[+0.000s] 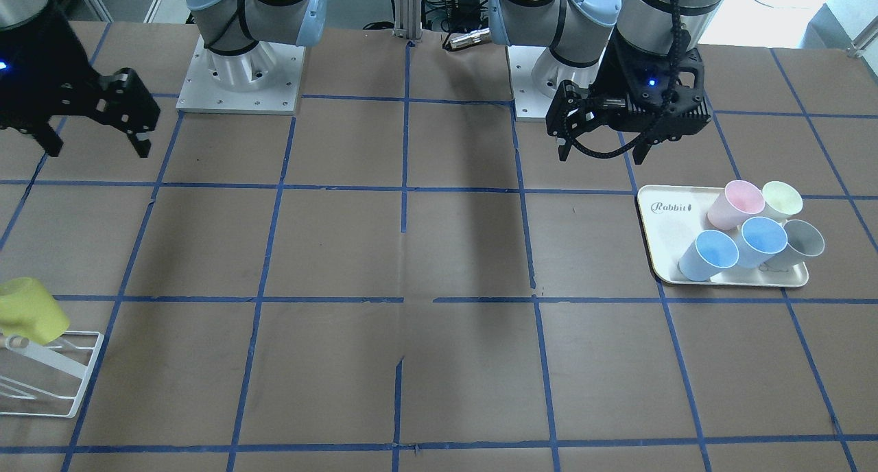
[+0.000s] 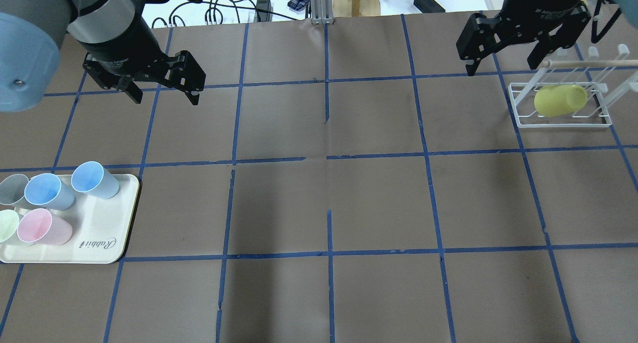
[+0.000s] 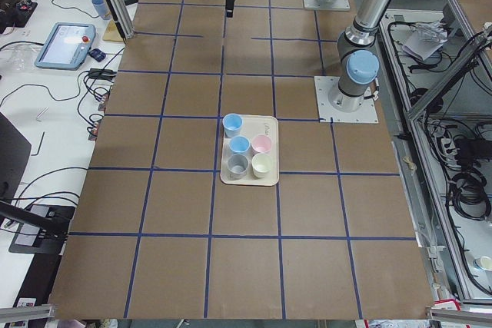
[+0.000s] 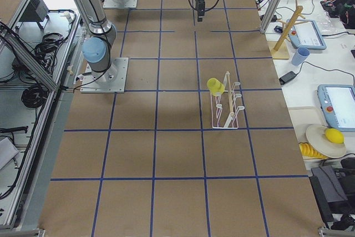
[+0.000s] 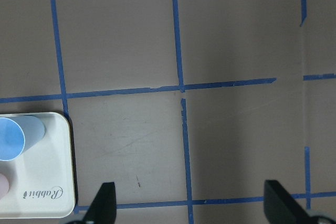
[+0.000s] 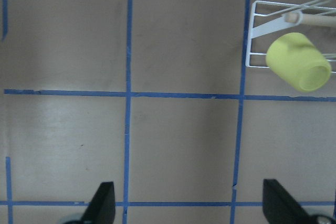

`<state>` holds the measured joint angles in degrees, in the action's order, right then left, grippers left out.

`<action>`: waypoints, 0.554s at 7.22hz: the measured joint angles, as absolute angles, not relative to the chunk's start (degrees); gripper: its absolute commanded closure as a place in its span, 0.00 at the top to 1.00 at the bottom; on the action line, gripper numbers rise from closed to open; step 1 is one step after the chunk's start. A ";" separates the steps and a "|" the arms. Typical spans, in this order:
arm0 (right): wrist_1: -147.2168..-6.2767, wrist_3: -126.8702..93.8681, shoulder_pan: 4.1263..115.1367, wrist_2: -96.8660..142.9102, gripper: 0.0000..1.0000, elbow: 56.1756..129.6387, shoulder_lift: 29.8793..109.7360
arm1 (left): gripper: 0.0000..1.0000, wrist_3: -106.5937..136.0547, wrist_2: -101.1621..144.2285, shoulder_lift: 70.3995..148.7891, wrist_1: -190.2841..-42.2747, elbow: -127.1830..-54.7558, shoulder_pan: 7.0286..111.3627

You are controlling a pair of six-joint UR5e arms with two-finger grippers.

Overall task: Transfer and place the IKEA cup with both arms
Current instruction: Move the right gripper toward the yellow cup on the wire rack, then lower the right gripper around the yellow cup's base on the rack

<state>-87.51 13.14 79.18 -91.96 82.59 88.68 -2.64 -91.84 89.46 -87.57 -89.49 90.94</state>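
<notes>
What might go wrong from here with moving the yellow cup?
The yellow cup sits tilted on the wire rack; the open right gripper might catch the wires or pull the rack along.
If the tray is the goal, its five pastel cups stand close together; one might be knocked over.

IKEA cup [image 1: 33, 317]: perhaps clipped at front view's left edge.
Rack [image 1: 49, 356]: cut off there too.
Pale green cup [image 2: 5, 225]: cropped overhead.

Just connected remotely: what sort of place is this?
Probably a robotics lab cell: a table gridded in blue tape, left arm and right arm bolted on it, a teach pendant alongside.
</notes>
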 measured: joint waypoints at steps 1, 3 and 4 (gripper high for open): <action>-87.82 17.73 74.60 -91.77 1.00 82.80 88.66 | 1.00 -2.64 -91.91 89.48 -87.60 -89.61 91.05; -91.06 26.97 67.72 -91.44 0.98 83.68 87.25 | 1.00 -2.64 -91.46 89.33 -87.62 -89.70 91.13; -93.84 29.24 65.69 -91.32 0.98 84.60 85.27 | 1.00 -2.64 -91.02 89.33 -87.63 -89.75 91.14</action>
